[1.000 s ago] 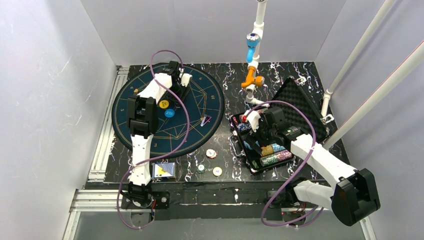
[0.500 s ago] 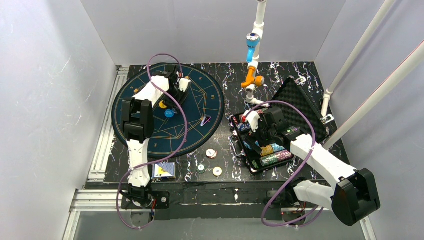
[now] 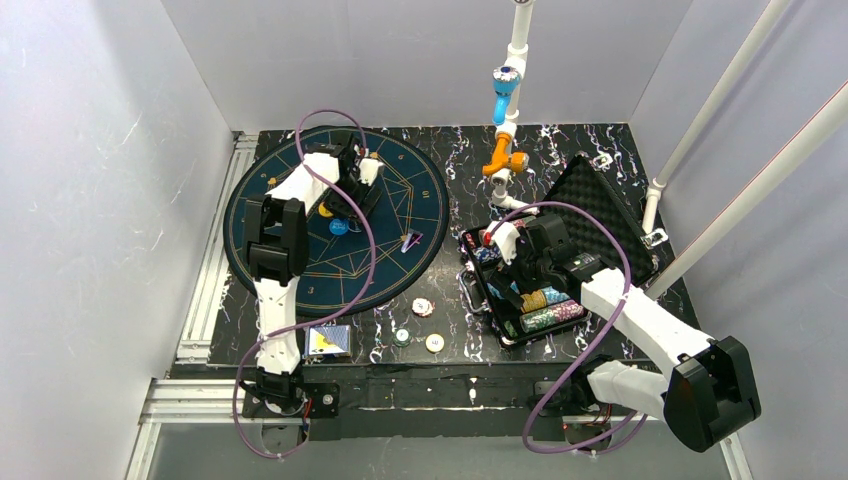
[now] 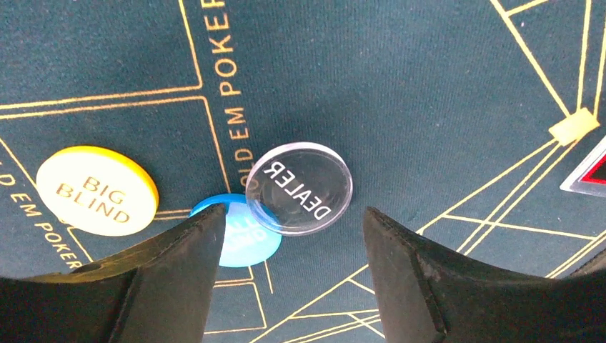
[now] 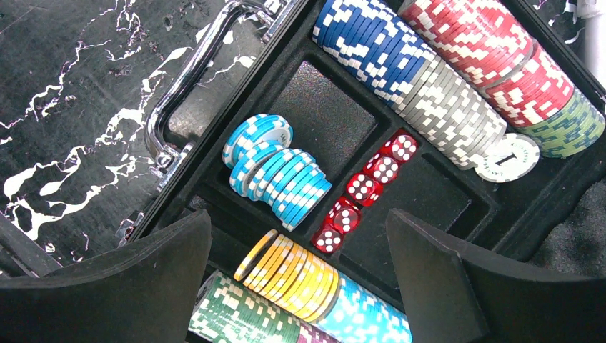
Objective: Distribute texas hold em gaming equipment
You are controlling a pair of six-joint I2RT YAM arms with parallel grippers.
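- The clear dealer button [image 4: 300,188] lay on the dark blue mat [image 4: 414,78], its edge overlapping the blue disc [image 4: 239,243], with the yellow Big Blind disc [image 4: 96,190] near. I judged all three light, stiff and slick, and thin enough to need a pinch across the rim.
- My left gripper [image 4: 291,218] stood with jaws apart and empty, the button just ahead between the fingertips.
- My left arm reached forward over the far part of the mat, wrist tipped down.
- My right gripper [image 5: 299,218] hung spread wide and empty above the case [image 5: 332,132], over pale blue chips [image 5: 282,175] standing on edge.
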